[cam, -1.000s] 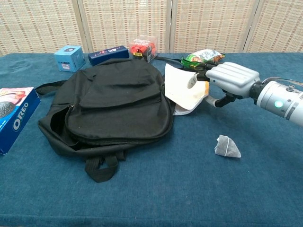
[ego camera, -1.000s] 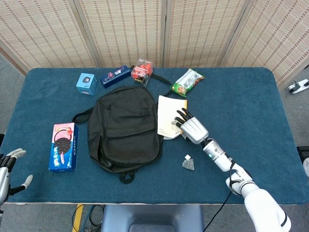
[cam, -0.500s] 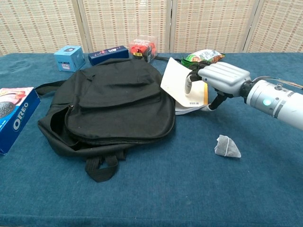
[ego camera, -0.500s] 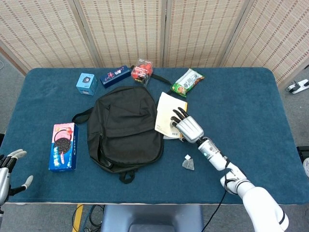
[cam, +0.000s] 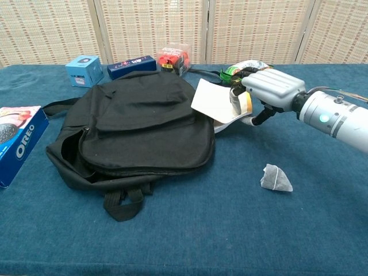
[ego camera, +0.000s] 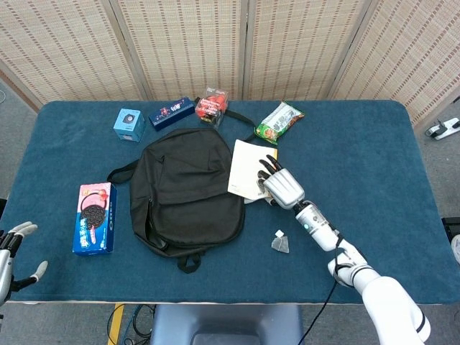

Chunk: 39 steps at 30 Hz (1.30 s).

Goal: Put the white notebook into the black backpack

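Note:
The black backpack (ego camera: 185, 192) (cam: 138, 126) lies flat on the blue table, its zipped opening along its left side. The white notebook (ego camera: 244, 176) (cam: 211, 101) is lifted off the table at the backpack's right edge and tilted. My right hand (ego camera: 281, 187) (cam: 269, 89) grips the notebook by its right edge, fingers over the cover and thumb below. My left hand (ego camera: 8, 251) shows only at the lower left corner of the head view, off the table, fingers apart and holding nothing.
A blue Oreo box (ego camera: 94, 218) lies left of the backpack. A light blue box (ego camera: 129, 124), a dark blue box (ego camera: 172, 113) and a red-filled clear box (ego camera: 211, 106) line the far edge. A green snack bag (ego camera: 279, 121) lies behind the notebook; a grey tea bag (ego camera: 279, 244) sits near my right forearm.
My right hand has raised the notebook off the table and carried it a little left, so its edge now hangs over the backpack's right side. The left hand has stayed put.

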{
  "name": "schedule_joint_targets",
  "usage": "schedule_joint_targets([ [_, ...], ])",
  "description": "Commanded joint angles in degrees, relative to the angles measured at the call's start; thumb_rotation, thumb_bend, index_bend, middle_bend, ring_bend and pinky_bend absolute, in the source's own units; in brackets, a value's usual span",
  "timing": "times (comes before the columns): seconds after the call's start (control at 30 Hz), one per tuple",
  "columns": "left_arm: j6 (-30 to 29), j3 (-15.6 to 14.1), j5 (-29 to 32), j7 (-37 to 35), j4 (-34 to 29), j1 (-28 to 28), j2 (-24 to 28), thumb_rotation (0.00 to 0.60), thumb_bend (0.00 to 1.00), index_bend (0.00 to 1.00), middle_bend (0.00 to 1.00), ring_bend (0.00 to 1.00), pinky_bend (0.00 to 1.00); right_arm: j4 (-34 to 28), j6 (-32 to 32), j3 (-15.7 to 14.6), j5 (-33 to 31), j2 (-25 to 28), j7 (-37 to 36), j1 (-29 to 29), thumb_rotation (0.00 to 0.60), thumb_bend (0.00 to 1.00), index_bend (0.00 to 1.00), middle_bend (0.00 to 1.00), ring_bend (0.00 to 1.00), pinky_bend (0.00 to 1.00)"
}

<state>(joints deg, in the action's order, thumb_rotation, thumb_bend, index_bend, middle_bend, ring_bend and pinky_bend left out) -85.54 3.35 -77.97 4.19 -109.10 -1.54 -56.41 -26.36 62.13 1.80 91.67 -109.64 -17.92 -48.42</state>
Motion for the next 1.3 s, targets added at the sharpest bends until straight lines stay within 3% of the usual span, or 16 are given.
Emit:
schedule_joint_targets([
  [0.03, 0.05, 0.07, 0.05, -0.06, 0.08, -0.05, 0.04, 0.600, 0.29, 0.23, 0.16, 0.19, 0.07, -0.17, 0.52, 0.16, -0.08, 0.34, 0.17, 0.01, 0.600, 0.41, 0.61, 0.35, 0.09, 0.00],
  [0.43, 3.98, 1.89, -1.01, -0.77, 0.42, -3.88, 1.55, 0.600, 0.29, 0.23, 0.16, 0.19, 0.07, -7.59, 10.98, 1.98, -0.23, 8.00, 4.02, 2.91, 0.600, 0.44, 0.74, 0.41, 0.13, 0.00],
  [0.93, 16.81, 5.26, -6.44, -7.04, 2.22, -16.05, 3.26, 0.600, 0.29, 0.26, 0.16, 0.19, 0.07, -33.26, 25.04, 5.51, -0.11, 27.84, 17.32, 10.36, 0.600, 0.44, 0.77, 0.44, 0.15, 0.00],
  [1.3, 27.27, 5.96, -11.13, -8.17, 6.35, -27.26, -2.47, 0.600, 0.29, 0.28, 0.16, 0.19, 0.07, -49.42, 29.95, 6.73, 0.35, 40.11, 24.39, 16.18, 0.600, 0.44, 0.77, 0.44, 0.16, 0.00],
])
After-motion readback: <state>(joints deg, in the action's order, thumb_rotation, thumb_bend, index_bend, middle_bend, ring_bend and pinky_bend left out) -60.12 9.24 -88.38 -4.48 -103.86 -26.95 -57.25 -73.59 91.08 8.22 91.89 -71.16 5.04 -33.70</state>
